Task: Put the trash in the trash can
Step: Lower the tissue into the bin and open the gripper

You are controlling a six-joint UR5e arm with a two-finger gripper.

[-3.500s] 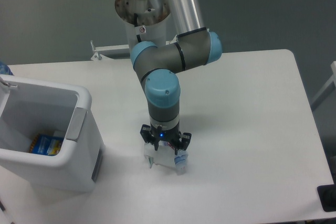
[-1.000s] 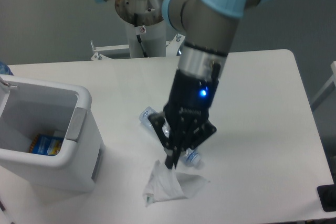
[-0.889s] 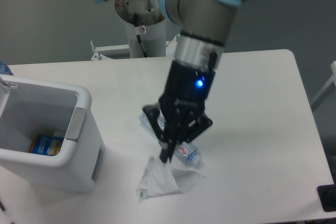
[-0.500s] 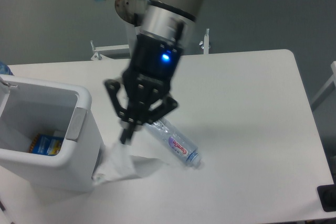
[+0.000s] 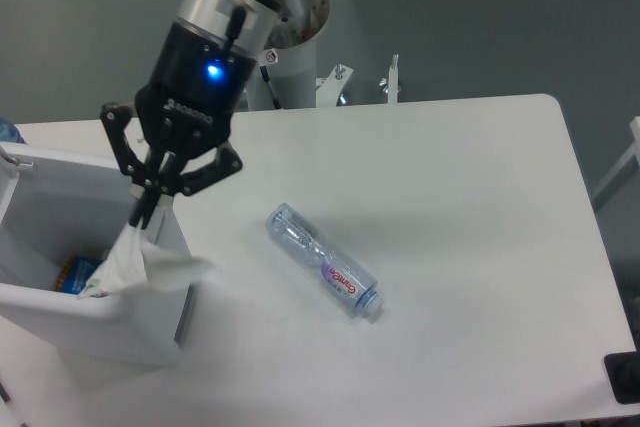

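Your claw [image 5: 148, 215] is pinching the paper wad [image 5: 128, 262] over the bin [image 5: 150, 209] rim; release now and it's risking draping outside. Bottle [image 5: 323, 260] waiting on surface [image 5: 470, 207].

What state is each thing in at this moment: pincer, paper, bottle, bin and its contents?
pincer: shut on the paper wad, above the bin's near-right rim.
paper wad: pinched at its top, hanging over the bin's rim, not yet released.
bottle: lying on its side on the table, capped, untouched.
trash can: upright, open-topped.
blue-and-yellow item: lying at the bin's bottom.
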